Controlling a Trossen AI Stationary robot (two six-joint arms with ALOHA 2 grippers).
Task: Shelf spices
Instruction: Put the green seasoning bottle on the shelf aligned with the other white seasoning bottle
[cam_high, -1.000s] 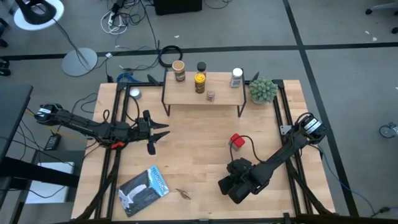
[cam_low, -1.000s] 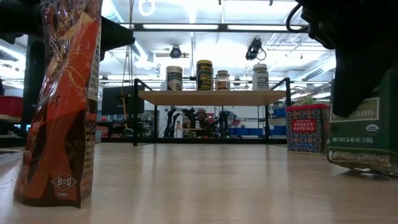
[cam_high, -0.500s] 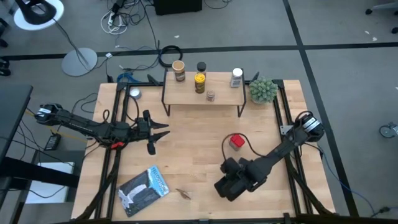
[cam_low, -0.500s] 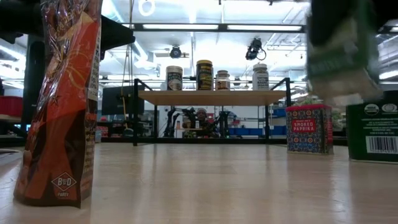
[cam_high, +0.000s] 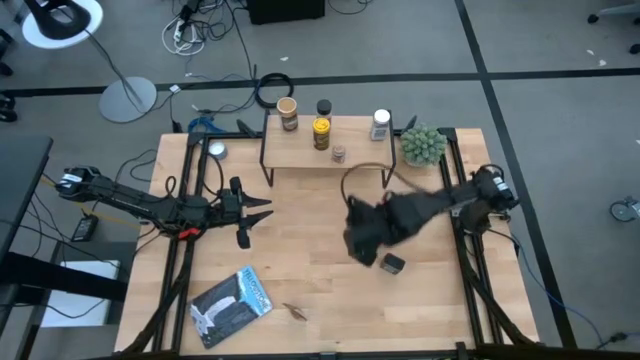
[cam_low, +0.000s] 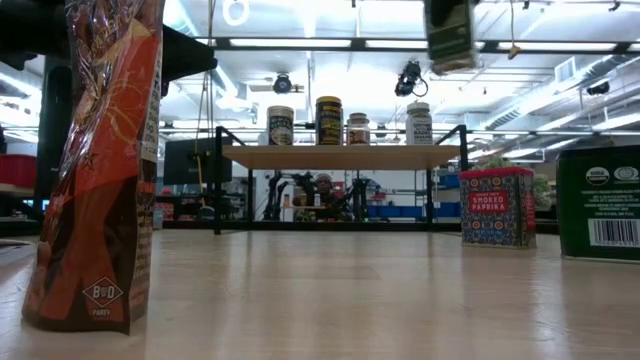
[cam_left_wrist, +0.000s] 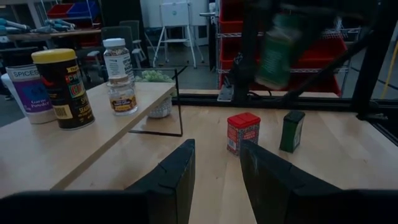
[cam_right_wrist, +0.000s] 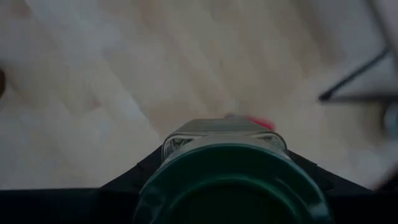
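Low view shows my right gripper (cam_low: 452, 20) pinching a green jar (cam_low: 451, 38) high (left gripper (cam_left_wrist: 214, 177) spread, idle); swinging fast could topple the shelf's (cam_low: 340, 156) jars.

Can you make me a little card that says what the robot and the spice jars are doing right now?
Right gripper: over the middle of the table, shut on a green-lidded jar, holding it up in the air
Left gripper: open, empty, waiting at the table's left side
Shelf: five jars stand on it, the yellow jar among them
On the table: red tin and green tin, upright, side by side, not touching
Also there: potted plant beside the shelf
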